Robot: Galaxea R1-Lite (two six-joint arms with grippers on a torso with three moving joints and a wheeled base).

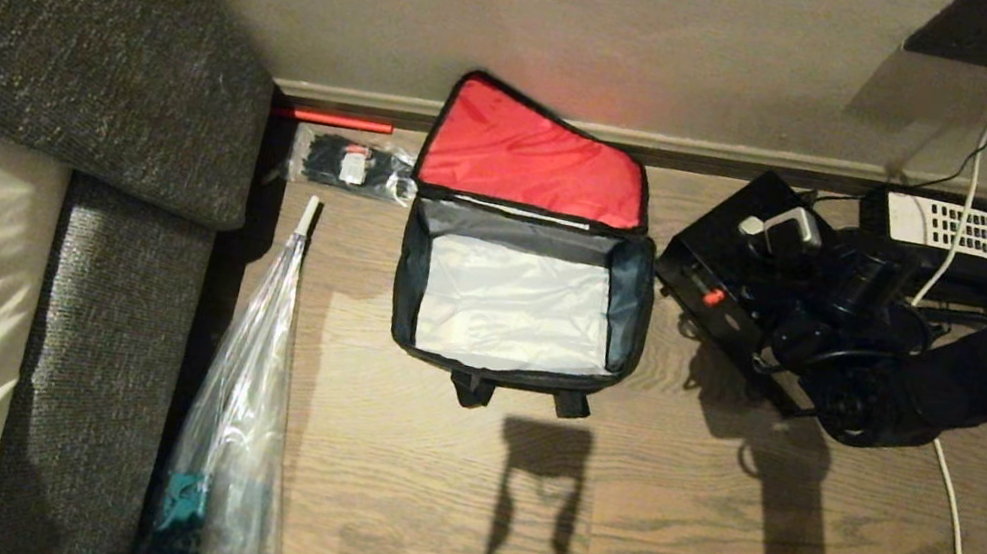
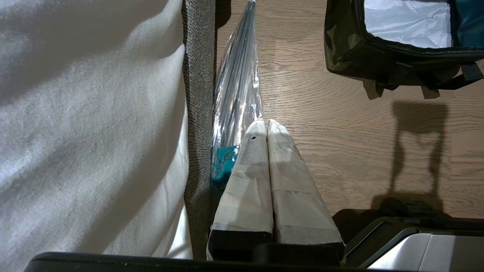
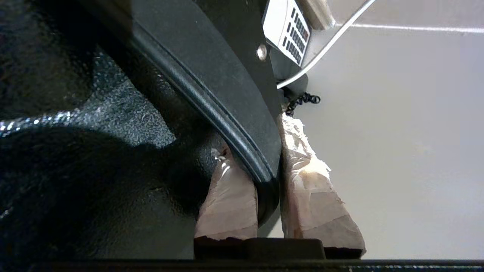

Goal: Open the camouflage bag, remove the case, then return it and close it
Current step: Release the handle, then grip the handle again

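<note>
Head view: boxy soft camouflage bag (image 1: pixel 521 307) with black sides on the wooden plank floor (image 1: pixel 675 512), red-lined lid thrown back toward the wall, pale grey interior bare. Black rigid rectangular case (image 1: pixel 723 287) with small red latch sits on the floor just right of the bag, beside a black telephone with white keypad (image 1: pixel 944 230). Right gripper (image 1: pixel 819 274) sits over the case. Clear plastic umbrella (image 1: pixel 241 415) lies along a grey fabric sofa (image 1: pixel 113 301).

Left wrist view: left gripper (image 2: pixel 266 126), taped fingers pressed together, empty, above the floor near the clear plastic umbrella.

Right wrist view: right gripper's taped fingers (image 3: pixel 314 196) clamped narrowly on a black curved edge.
</note>
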